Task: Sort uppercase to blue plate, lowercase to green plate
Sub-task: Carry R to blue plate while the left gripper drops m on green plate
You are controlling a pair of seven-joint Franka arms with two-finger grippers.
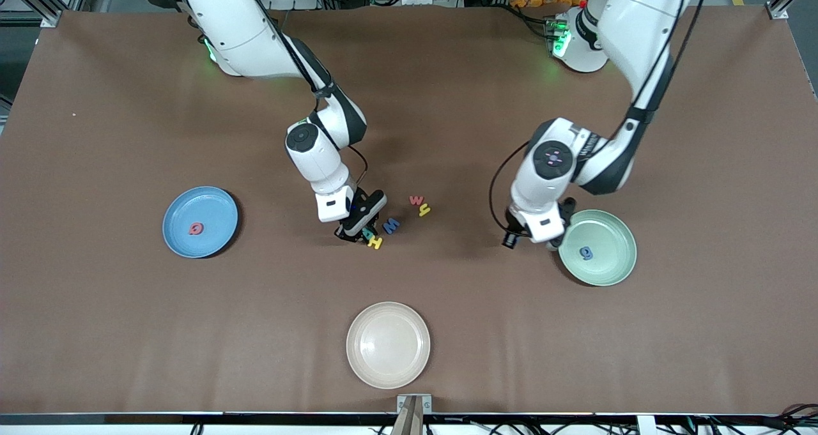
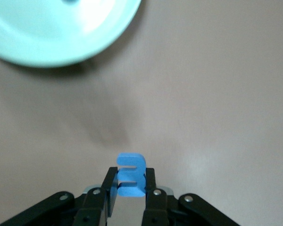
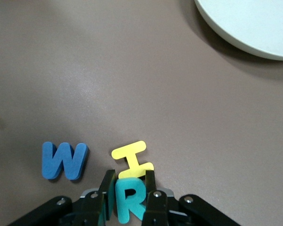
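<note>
We find the right gripper [image 3: 127,188] clamped on the green R [image 3: 129,201], with the yellow H [image 3: 132,160] just ahead of its fingertips. The left gripper [image 2: 130,188] pinches the blue m [image 2: 130,176] near the green plate [image 1: 623,240]. We judge the foam light and squashy, best held across its flat faces.

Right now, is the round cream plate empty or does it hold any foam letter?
Empty. The round cream plate, nearest the front camera, shows only its bare inside; no letter lies in it.
</note>
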